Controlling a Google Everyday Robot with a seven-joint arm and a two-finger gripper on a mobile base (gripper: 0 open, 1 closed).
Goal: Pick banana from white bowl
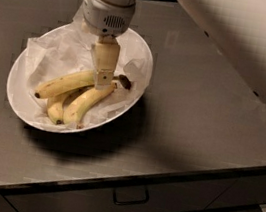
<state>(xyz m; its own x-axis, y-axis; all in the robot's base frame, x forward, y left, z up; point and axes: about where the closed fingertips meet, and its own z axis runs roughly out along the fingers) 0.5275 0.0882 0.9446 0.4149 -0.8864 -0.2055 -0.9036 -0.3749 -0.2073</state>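
Note:
The white bowl [142, 54] is a wide oval lined with crumpled white paper and sits on the left part of a dark counter. Three bananas lie in it. The banana [63, 85] is the longest one, lying across the bowl with its blackened stem tip [125, 82] pointing right. My gripper [103, 78] hangs straight down from the arm into the bowl and is right at the banana's stem end, covering part of it.
A plumper yellow banana [87, 102] and a shorter one [55, 110] lie just in front of the long banana. My white arm [237, 29] crosses the upper right. The counter's front edge [136, 177] has drawers with handles [130, 197] below it.

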